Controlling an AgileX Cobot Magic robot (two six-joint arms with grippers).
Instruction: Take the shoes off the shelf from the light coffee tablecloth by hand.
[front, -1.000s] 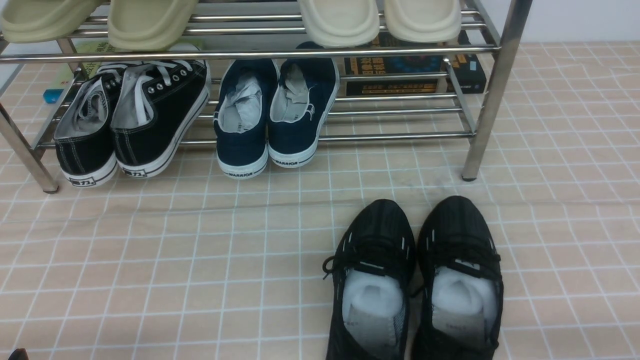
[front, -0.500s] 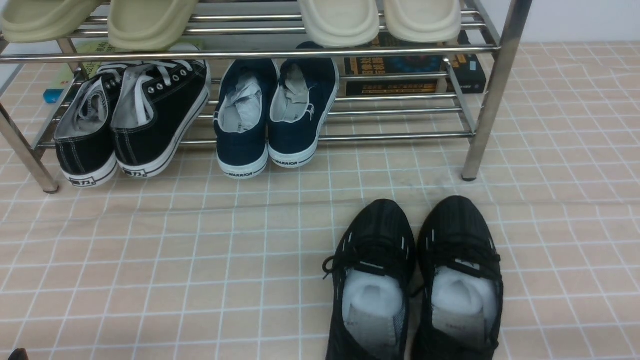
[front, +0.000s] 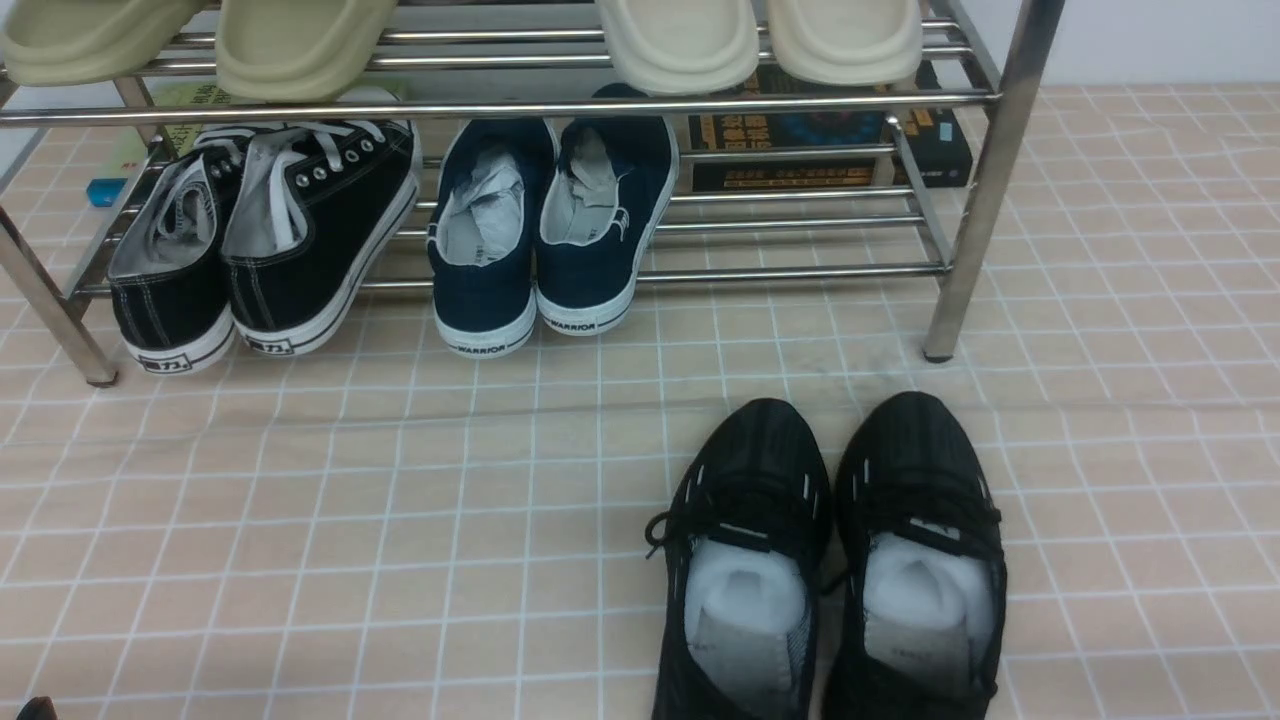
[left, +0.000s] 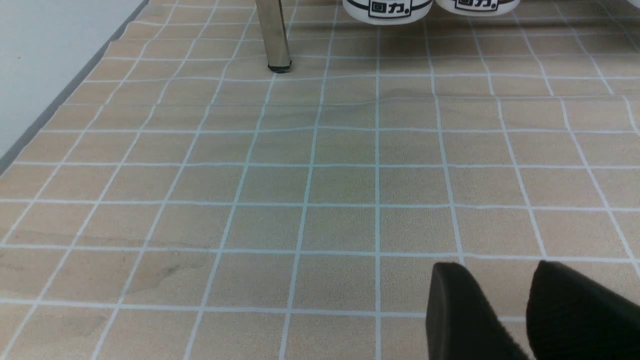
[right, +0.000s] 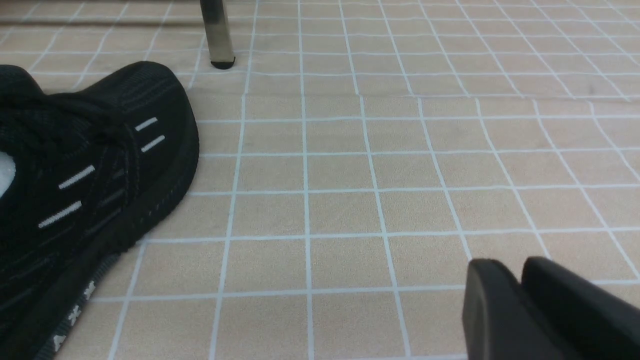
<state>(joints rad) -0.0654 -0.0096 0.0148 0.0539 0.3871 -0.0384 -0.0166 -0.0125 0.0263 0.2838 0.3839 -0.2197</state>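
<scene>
The black knit shoes (front: 830, 560) sit on the tablecloth (front: 300, 520), in front of the shelf (front: 985, 180). Right gripper (right: 520, 300) beside them: jaws nearly together, holding nothing. A low swing could bump them.

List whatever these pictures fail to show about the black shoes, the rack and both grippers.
- Black shoes: heels cut off by the front view's bottom edge.
- Shelf: top tier cropped by the upper edge.
- Books: titles too small and partly behind the bars.
- Left gripper and right gripper: only finger parts in the wrist views; all behind the fingertips out of frame.
</scene>
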